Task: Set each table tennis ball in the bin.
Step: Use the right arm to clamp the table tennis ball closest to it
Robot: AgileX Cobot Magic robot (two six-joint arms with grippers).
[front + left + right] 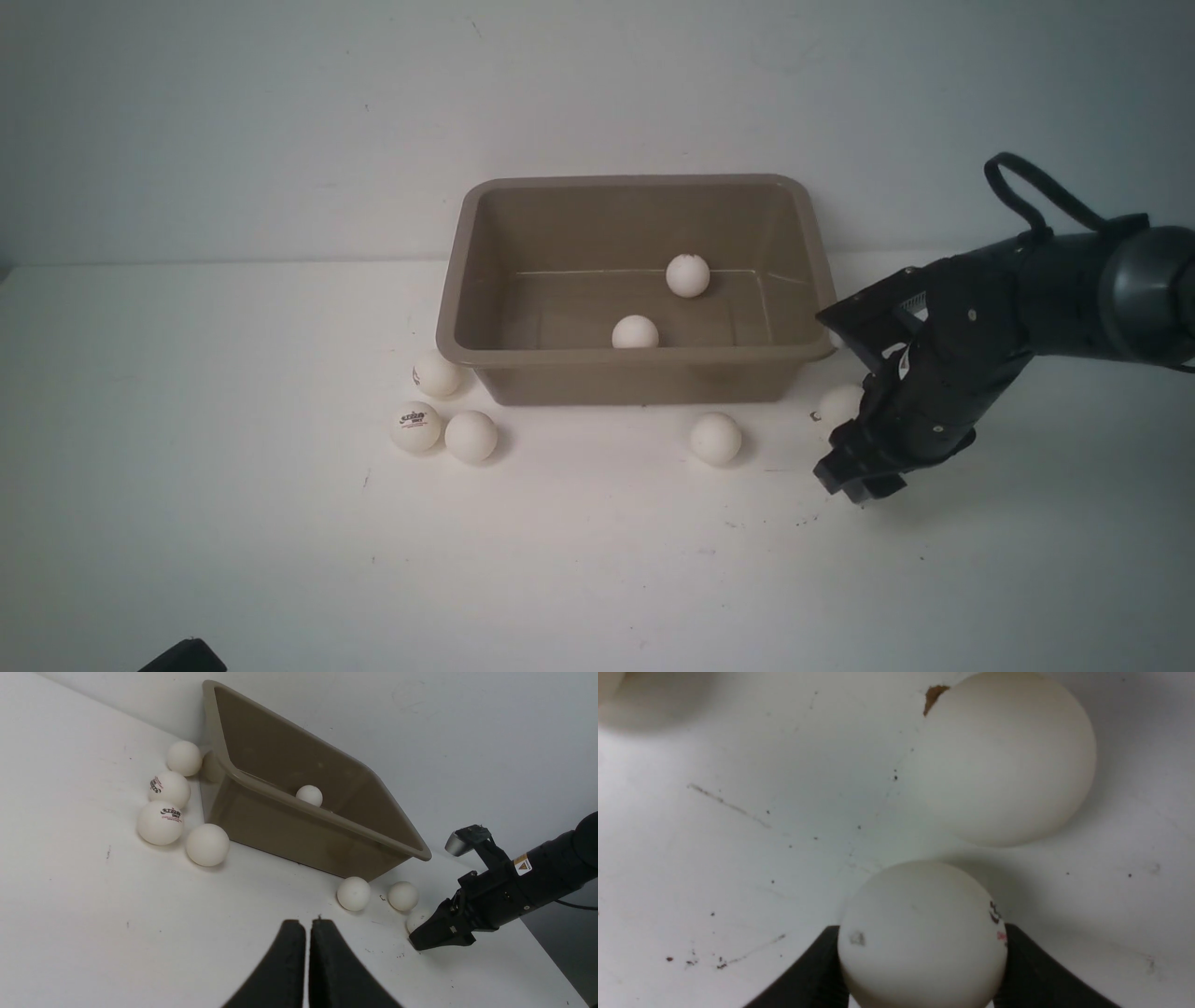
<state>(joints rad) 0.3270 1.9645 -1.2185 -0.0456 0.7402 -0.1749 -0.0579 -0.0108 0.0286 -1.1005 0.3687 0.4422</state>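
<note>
The taupe bin [635, 356] stands at the back of the white table with two table tennis balls [688, 275] [636, 331] inside. Four balls [437, 373] [415, 427] [471, 436] lie by its left front corner, and one [716, 439] lies in front of it. My right gripper [859, 478] is down on the table beside the bin's right front corner. In the right wrist view its fingers press both sides of a logo-marked ball [920, 905] on the table. Another ball [1008, 760] lies just beyond. My left gripper [307, 924] hangs shut and empty above the table.
The wall rises close behind the bin [327, 816]. The table's right edge [551, 961] runs near the right arm. Small dark specks [691, 961] dot the tabletop. A dark part of the left arm [182, 658] shows at the bottom edge.
</note>
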